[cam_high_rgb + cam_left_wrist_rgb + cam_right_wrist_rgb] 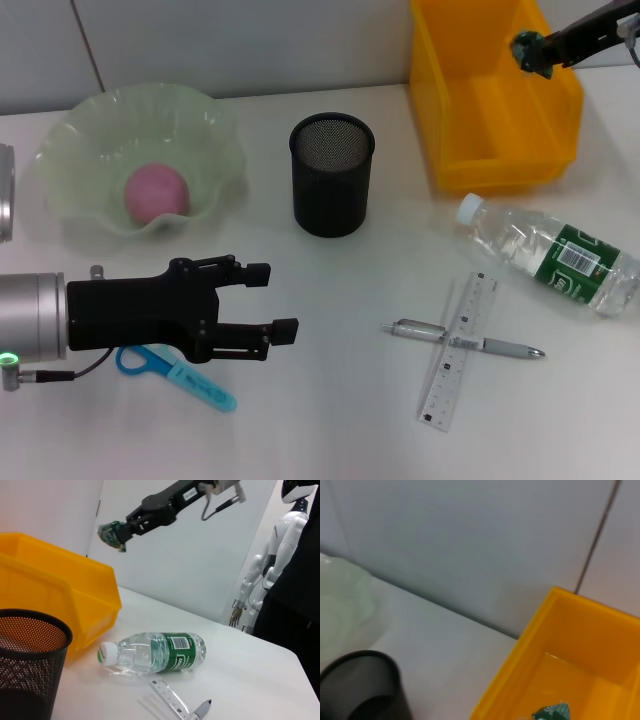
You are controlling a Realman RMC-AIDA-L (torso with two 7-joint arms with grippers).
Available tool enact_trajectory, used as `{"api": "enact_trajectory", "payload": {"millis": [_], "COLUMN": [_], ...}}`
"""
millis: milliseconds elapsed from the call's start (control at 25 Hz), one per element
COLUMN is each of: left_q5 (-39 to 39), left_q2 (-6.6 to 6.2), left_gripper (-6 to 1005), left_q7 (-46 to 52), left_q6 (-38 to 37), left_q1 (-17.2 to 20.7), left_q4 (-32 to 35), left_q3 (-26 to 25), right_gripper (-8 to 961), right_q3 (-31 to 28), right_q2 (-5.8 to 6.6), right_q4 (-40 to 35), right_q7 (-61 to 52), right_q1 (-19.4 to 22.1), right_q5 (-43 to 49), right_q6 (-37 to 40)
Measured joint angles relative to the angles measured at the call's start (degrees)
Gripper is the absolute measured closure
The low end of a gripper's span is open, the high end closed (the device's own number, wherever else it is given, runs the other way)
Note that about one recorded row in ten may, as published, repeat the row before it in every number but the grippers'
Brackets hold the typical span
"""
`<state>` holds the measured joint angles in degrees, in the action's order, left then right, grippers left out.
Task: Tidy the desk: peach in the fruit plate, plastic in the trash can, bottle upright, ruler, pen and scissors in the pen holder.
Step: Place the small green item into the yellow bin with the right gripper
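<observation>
The right claw (pixel 530 50) is held above the yellow trash can (pixel 455 140) at the far right of the surface (pixel 330 400), its fingers clamped on a crumpled piece of green plastic (pixel 527 48). The left claw (pixel 272 300) hangs low over the near left of the surface with its fingers apart and nothing between them; the blue scissors (pixel 185 375) lie flat beneath it, partly hidden by the claw body. The peach (pixel 157 192) sits in the pale green fruit plate (pixel 215 135) at the far left. The black mesh pen holder (pixel 332 175) stands upright between plate and trash can. The bottle (pixel 555 255) lies on its side near the trash can, cap toward the pen holder. The pen (pixel 470 342) lies crossed with the clear ruler (pixel 458 352), touching it
</observation>
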<state>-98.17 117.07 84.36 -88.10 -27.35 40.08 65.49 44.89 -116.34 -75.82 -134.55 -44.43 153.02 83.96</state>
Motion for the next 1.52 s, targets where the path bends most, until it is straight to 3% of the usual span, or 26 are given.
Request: {"api": "enact_trajectory", "payload": {"millis": [360,640,1200,1320,1520], "left_q5": [0.0,0.0,0.0,0.0,0.0], "left_q2": [0.0,0.0,0.0,0.02,0.08], "left_gripper": [136,136,135,136,136], "left_q7": [0.0,-0.1,0.0,-0.1,0.0], "left_q6": [-0.1,-0.2,-0.5,-0.5,-0.5], "left_q1": [-0.2,0.0,0.3,0.4,0.4], "left_q4": [0.0,0.0,0.0,0.0,0.0], "left_q3": [0.0,0.0,0.0,0.0,0.0], "right_gripper": [712,691,648,408,243], "right_q3": [0.8,1.0,3.8,3.7,3.6], "right_q2": [1.4,2.05,1.09,1.07,0.92], "right_q4": [14.0,23.8,24.7,24.7,23.7], "right_q7": [0.2,2.8,2.6,2.5,2.5], "right_q1": [-1.6,-3.8,-3.8,-3.8,-3.4], "right_q5": [0.7,0.9,1.5,1.5,1.3], "right_q6": [-13.5,-19.1,-22.0,-22.0,-22.0]}}
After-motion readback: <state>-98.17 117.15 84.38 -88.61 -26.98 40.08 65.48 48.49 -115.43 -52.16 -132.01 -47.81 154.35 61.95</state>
